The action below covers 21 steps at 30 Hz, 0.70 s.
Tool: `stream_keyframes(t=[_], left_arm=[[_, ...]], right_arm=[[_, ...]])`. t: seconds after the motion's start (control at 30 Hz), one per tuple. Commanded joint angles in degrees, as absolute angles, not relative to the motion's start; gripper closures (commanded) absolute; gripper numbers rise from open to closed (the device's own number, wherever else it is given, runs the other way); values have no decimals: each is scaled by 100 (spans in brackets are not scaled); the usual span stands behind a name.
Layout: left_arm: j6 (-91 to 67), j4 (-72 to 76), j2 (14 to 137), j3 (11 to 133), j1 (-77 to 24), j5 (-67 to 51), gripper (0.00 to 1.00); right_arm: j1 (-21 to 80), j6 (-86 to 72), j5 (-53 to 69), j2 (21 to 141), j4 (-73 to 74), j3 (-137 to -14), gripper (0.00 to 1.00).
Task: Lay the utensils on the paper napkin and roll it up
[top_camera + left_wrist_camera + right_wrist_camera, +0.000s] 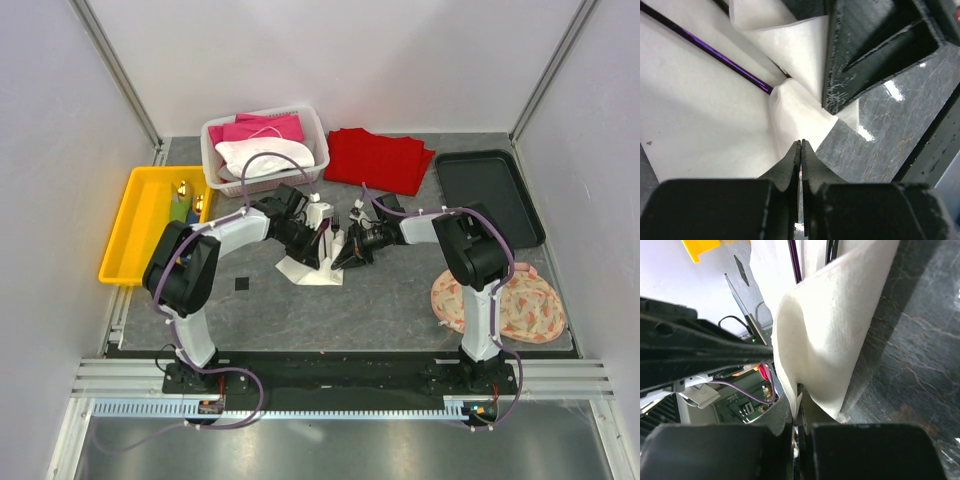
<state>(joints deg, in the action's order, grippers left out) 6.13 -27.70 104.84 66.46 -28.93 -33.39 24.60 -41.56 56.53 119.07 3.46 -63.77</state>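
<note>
Top external: left pincer (322, 243) and right pincer (350, 250) meet over the paper napkin (305, 272), mid-tabletop (400, 300), equally near.
Left wrist: left pincer shut on nothing, just over the paper napkin; purple utensil (725, 61) ahead-left, long axis diagonal.
Right wrist: right pincer clamped on the raised fold; purple utensil straight ahead, axis running away.

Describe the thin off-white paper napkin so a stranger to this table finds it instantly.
On the grey table, find the middle, where the left gripper and right gripper meet. The thin off-white paper napkin sits there, pinched by the right gripper only, a slim purple utensil on it. Unlike the folded red cloth behind, it is pale and partly lifted.
</note>
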Motion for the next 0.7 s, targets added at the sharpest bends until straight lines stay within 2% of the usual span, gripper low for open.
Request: stream_keyframes(t=[0.0, 0.67], left_arm=[[659, -2751, 10766, 6715, -2856, -3340, 94], [624, -2628, 11048, 6697, -2856, -3331, 98]], right_arm=[[2487, -4096, 5634, 11848, 299, -6460, 97], [2777, -4728, 5590, 12023, -351, -6636, 96]])
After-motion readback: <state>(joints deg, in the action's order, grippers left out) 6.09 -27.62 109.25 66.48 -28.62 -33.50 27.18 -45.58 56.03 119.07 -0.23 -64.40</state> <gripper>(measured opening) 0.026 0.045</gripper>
